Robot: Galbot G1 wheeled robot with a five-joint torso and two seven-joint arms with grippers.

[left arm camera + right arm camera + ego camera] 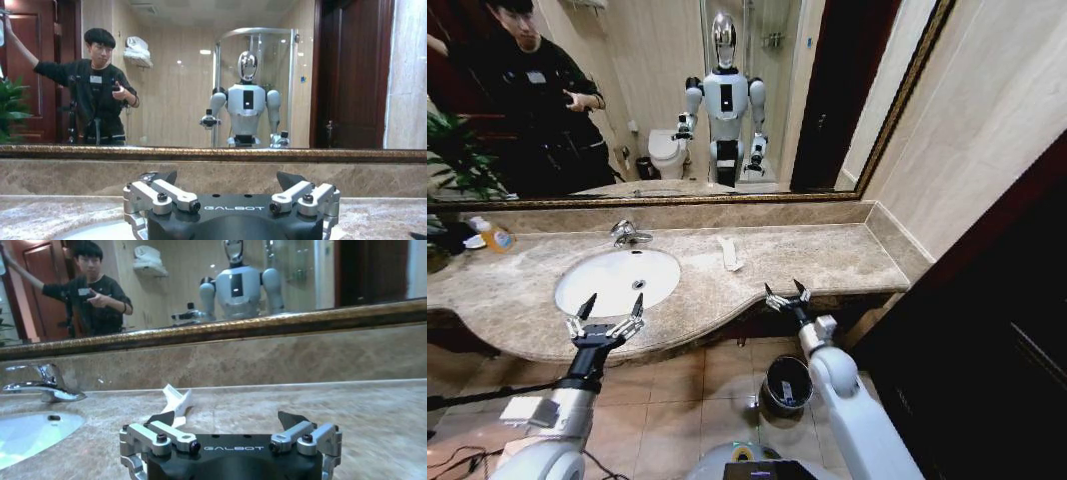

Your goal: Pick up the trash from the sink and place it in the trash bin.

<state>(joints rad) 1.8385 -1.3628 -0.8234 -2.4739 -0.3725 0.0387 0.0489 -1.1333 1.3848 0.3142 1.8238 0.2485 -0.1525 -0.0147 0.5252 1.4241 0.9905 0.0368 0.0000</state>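
**A:** What is the counter looking like?

**B:** The countertop (827, 262) is showing as beige marble, mottled and polished, with a curved front edge. The sink (617, 280) is sitting sunk into it as a smooth white oval basin with a small dark drain, and a chrome faucet (629, 234) is standing at its back rim. I am seeing nothing lying inside the basin.

**A:** Where is the trash lying, then?

**B:** A flat white paper packet (730, 253) is lying on the marble to the right of the sink, well apart from the basin. In the right wrist view it is showing as a folded, slightly lifted strip (175, 401) just beyond the gripper.

**A:** And the bin?

**B:** The trash bin (786, 384) is standing on the tiled floor below the counter's edge, a round black cylinder with a shiny rim. Its inside is looking dark; I cannot tell whether it is holding anything.

**A:** What are the grippers doing?

**B:** The left gripper (610, 306) is hovering over the front rim of the sink, fingers spread apart and holding nothing. The right gripper (787, 294) is hanging at the counter's front edge, above the bin, its fingers also parted and empty.

**A:** Anything else on the counter?

**B:** A clear bottle of orange liquid (493, 236) is standing at the far left, by the mirror.
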